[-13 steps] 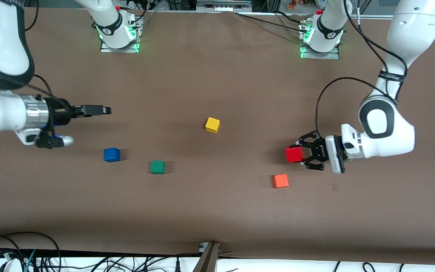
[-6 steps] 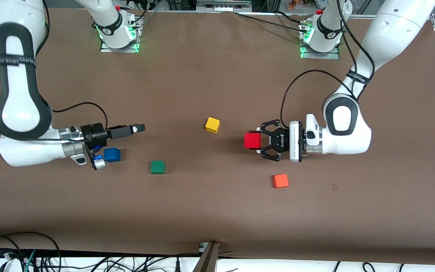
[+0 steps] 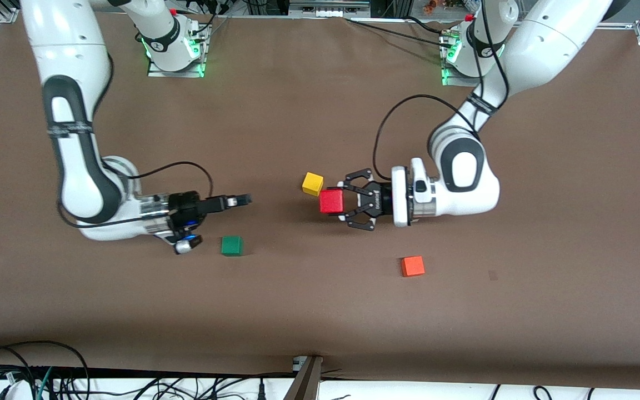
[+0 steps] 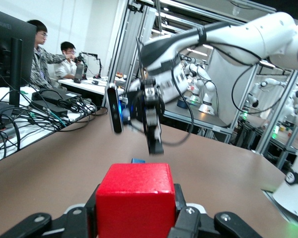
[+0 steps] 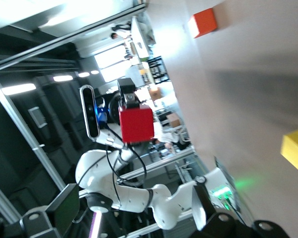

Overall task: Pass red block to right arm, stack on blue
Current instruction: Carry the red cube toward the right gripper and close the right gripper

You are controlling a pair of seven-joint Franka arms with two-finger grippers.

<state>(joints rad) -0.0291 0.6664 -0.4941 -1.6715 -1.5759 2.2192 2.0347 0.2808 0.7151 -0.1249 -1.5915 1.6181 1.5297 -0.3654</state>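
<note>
My left gripper (image 3: 335, 201) is shut on the red block (image 3: 331, 201) and holds it level above the table, over a spot beside the yellow cube. The block fills the low middle of the left wrist view (image 4: 135, 198) and shows in the right wrist view (image 5: 136, 124). My right gripper (image 3: 240, 199) points at the block with open fingers, a gap away and empty. It also shows in the left wrist view (image 4: 154, 134). The blue cube is hidden under the right hand in the front view. Only a sliver of it shows in the left wrist view (image 4: 137, 160).
A yellow cube (image 3: 313, 183) sits beside the held block. A green cube (image 3: 231, 245) lies below the right gripper's line, nearer the front camera. An orange-red cube (image 3: 412, 266) lies toward the left arm's end. Bare brown table (image 3: 320, 311) runs along the front.
The left arm has carried the red block toward the right arm's end, up to the yellow cube. The right arm has swung toward the middle and now covers the blue cube.
</note>
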